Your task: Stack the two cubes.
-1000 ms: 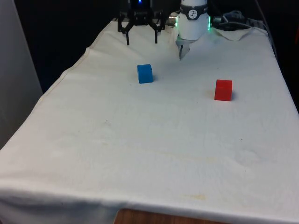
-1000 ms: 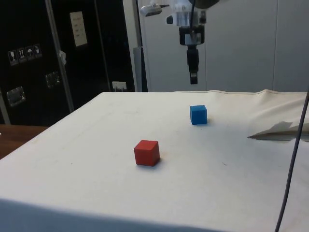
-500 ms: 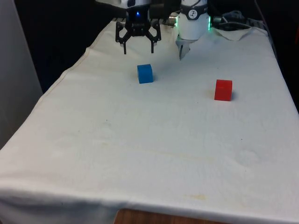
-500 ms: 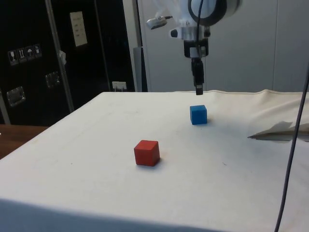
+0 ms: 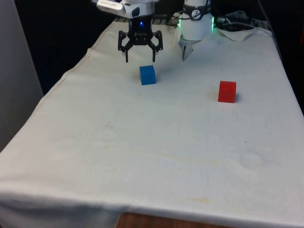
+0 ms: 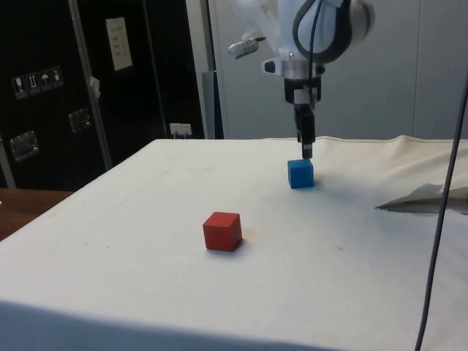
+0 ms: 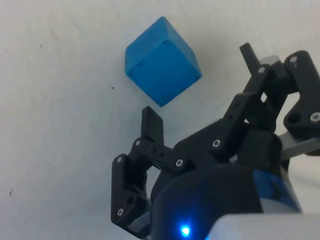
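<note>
The blue cube [image 5: 147,75] sits on the desk [image 5: 156,142], on its white cloth, toward the far end and on the front view's left. The red cube [image 5: 227,91] sits well apart from it, on the front view's right. Both cubes rest flat on the cloth and nothing is on top of either one.

The jaws [image 5: 140,59] hang just above the blue cube. They are spread wide and hold nothing. In the front view they sit a little behind the cube and a little toward the front view's left, not right over it. In the side view the tip [image 6: 308,150] is just over the cube's top [image 6: 300,173]. In the wrist view the blue cube [image 7: 162,61] lies ahead of the fingers [image 7: 152,127], not between them, and it looks turned a bit compared with them.

The cubes look small, hard and light, like wooden or plastic blocks. They should not bend or break. Their sides look smooth, so a loose hold could let one slip. The best place to grab looks like two flat sides that face away from each other, near the middle, not the corners.

My guess is the arm is getting ready to pick up the blue cube. It likely needs to line up over it and turn to match its sides first.
</note>
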Robot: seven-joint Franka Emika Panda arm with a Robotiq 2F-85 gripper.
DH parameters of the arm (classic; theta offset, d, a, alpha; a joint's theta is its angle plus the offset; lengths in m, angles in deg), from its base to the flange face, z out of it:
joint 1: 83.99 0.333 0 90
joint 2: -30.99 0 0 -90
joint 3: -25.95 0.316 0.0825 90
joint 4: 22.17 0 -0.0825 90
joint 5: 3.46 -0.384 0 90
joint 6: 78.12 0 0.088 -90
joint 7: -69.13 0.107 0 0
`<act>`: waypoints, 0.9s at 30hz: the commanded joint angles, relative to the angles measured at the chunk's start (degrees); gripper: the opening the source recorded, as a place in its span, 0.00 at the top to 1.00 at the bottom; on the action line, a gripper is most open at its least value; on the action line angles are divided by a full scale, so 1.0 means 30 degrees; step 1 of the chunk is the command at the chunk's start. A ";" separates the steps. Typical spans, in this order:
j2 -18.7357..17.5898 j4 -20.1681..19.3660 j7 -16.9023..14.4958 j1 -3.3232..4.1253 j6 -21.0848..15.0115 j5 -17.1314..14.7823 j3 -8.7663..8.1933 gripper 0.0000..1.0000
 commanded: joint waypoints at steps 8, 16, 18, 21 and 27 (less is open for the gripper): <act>-0.0535 -0.0726 -0.0229 -0.0076 -0.2063 -0.0286 0.0095 0.00; -0.1050 -0.1089 -0.0134 -0.0076 -0.3342 -0.0439 0.0267 0.00; -0.1012 -0.1108 -0.0134 -0.0076 -0.3323 -0.0458 0.0286 0.00; -0.0993 -0.1127 -0.0134 -0.0076 -0.3304 -0.0477 0.0306 0.00; -0.1050 -0.1108 -0.0095 -0.0057 -0.3304 -0.0382 0.0229 0.00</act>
